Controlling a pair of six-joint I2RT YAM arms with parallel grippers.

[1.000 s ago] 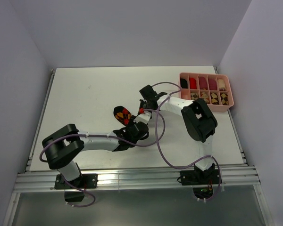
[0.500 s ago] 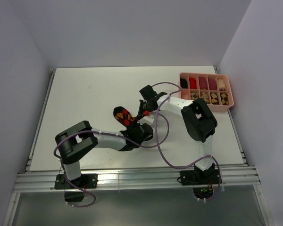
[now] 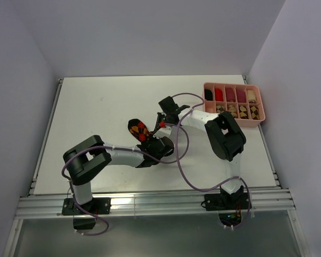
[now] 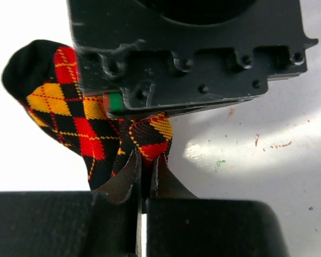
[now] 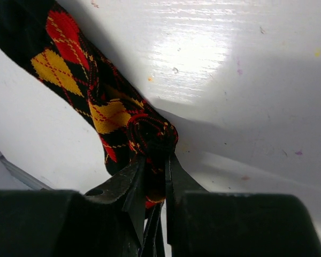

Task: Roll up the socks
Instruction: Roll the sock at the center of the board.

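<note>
A black-red-orange argyle sock (image 3: 137, 128) lies near the middle of the white table. Its near end is rolled into a small coil. My left gripper (image 3: 151, 138) is shut on that rolled end; in the left wrist view the fingertips pinch the sock (image 4: 85, 115) just under the right gripper's body. My right gripper (image 3: 159, 124) is also shut on the coil, which shows in the right wrist view (image 5: 152, 136) between its fingers, with the flat toe part of the sock running up to the left. The tan-brown-cream and beige-brown-orange socks are not seen loose on the table.
A pink divided tray (image 3: 234, 102) stands at the back right. It holds plain rolled socks in its far row and argyle rolls in its near row. The two arms cross close together at the table's centre. Purple cables loop around the right arm.
My left arm has folded in, its elbow moving right toward the centre. My left gripper has come down and closed beside the right one, which stays shut, on the sock's rolled end, which has shifted slightly.
</note>
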